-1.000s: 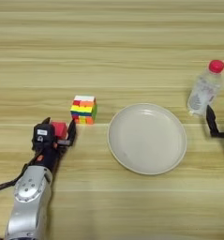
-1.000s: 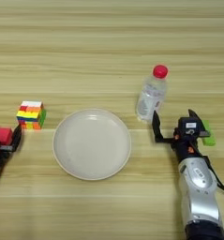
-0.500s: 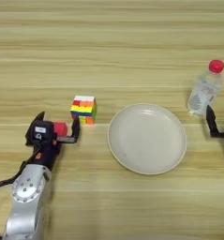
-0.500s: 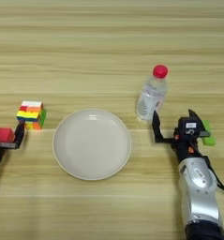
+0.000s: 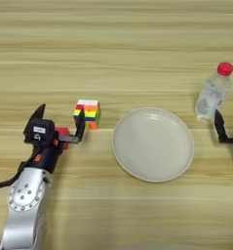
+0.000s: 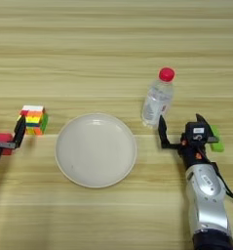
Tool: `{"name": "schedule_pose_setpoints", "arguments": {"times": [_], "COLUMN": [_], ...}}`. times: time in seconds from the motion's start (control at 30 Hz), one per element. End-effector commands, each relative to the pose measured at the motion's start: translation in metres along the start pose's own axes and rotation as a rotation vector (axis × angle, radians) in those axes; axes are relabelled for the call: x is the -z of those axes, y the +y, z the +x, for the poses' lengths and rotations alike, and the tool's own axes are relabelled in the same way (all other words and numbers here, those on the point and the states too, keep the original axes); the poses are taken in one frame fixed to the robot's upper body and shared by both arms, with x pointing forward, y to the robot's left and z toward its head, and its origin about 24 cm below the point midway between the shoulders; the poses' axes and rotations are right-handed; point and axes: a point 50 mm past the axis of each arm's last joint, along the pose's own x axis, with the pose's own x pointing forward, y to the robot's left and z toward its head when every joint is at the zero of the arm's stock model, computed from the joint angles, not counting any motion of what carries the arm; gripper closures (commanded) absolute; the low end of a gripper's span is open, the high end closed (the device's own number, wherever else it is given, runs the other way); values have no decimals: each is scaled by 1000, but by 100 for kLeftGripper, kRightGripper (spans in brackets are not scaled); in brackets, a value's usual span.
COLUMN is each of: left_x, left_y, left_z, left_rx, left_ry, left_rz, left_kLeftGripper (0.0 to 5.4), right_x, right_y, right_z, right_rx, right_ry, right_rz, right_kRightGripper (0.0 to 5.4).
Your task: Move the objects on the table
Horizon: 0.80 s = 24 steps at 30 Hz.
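Red shows between the fingers of the left gripper (image 5: 59,128): the small red cube (image 5: 63,132) sits on the table (image 5: 118,44) below that gripper, toward the left edge. The two black fingers stand wide, one at the outer left and one at the right, and the cube is below them rather than pinched; neither finger touches it. The right-hand finger ends just beside the multicoloured puzzle cube (image 5: 87,113), which lies up and to the right of the red one. The silver forearm runs up from the near left corner, wrist pointing away from the robot.

On the other side, the right gripper (image 6: 182,129) also stands wide. The flat green block (image 6: 215,138) lies just outside its outer finger, toward the right edge, partly hidden by the gripper body. The clear bottle (image 6: 157,101) with the red cap stands upright just beyond the inner finger, up and to the left. The forearm comes up from the near right corner.

Between the two arms the cream plate (image 5: 153,144) rests flat in the middle of the table, with nothing on it. By my reckoning the left arm is best placed: the red cube is below its open gripper, which would have to come down before closing to take it.
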Motion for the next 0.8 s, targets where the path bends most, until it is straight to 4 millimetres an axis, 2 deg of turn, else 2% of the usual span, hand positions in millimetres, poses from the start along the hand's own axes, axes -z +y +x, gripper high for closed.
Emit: {"name": "schedule_pose_setpoints", "arguments": {"times": [0.03, 0.47, 0.57, 0.8], "left_x": [-2, 4, 12, 25], "left_y": [16, 79, 93, 102], "left_z": [0, -14, -18, -20], "left_rx": [-47, -256, -309, -344], "left_ry": [5, 49, 79, 115], "left_rz": [25, 156, 181, 177], "left_kLeftGripper": [3, 3, 3, 3], "right_x": [-2, -2, -2, -2], "right_y": [1, 2, 2, 2], "right_z": [3, 3, 3, 3], "right_rx": [-3, -4, -5, -6], "right_ry": [-11, -12, -11, -10], "right_rz": [-3, -2, -1, -1], "right_kRightGripper": [0, 0, 0, 0]}}
